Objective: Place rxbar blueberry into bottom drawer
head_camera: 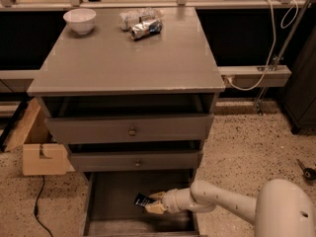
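Tan-tipped gripper [157,203] low inside the open bottom drawer [111,206], reaching in from the right, opening around the rxbar blueberry [142,199], its right end still between the fingers. Free end of bar projecting left of the gripper, toward drawer centre. Long axis roughly left–right, slightly tilted. Dark wrapper on or just above grey floor; contact not resolvable. Bar well within the side walls, forward of the middle drawer [136,160]. Judgement: placement nearly done. Needs only a small settle downward, a further parting of the grip, then withdrawal rightward and up, clear of the middle drawer. One arm only, so no choice of side. Up on table [128,63]: white bowl [79,19], foil packets [140,24].
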You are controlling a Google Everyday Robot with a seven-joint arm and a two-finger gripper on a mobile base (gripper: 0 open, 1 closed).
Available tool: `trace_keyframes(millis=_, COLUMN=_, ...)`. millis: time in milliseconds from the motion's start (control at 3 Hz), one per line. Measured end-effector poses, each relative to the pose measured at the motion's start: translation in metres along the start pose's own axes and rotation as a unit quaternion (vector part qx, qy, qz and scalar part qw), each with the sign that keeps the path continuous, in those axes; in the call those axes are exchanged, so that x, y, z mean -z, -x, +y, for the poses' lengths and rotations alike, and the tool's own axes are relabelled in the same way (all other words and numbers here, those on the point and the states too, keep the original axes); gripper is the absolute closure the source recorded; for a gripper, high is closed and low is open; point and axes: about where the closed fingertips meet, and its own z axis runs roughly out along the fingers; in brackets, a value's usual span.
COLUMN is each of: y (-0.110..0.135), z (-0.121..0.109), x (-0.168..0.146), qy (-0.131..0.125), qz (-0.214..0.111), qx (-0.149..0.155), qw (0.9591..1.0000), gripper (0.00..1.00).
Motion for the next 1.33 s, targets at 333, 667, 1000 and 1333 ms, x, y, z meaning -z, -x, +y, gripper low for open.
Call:
trace_keyframes(millis=333, y=-0.026, z=-0.016, x=-0.014, qy=-0.02, qz=-0.001, qx=-0.022, qw=0.9996, gripper=0.58)
trace_keyframes(millis=667, y=-0.044, z=-0.029, x=-0.026, qy=-0.034, qz=0.004, qx=-0.038, qw=0.9987, gripper=0.35)
trace_keyframes(millis=1000, y=-0.053, z=-0.039, x=-0.035, qy=-0.04, qz=0.009, qx=-0.046, qw=0.9981, gripper=0.11)
trace_keyframes(millis=1333, y=-0.061, z=-0.047, x=-0.04, qy=-0.046, qz=0.013, qx=-0.054, qw=0.9974, gripper=0.0)
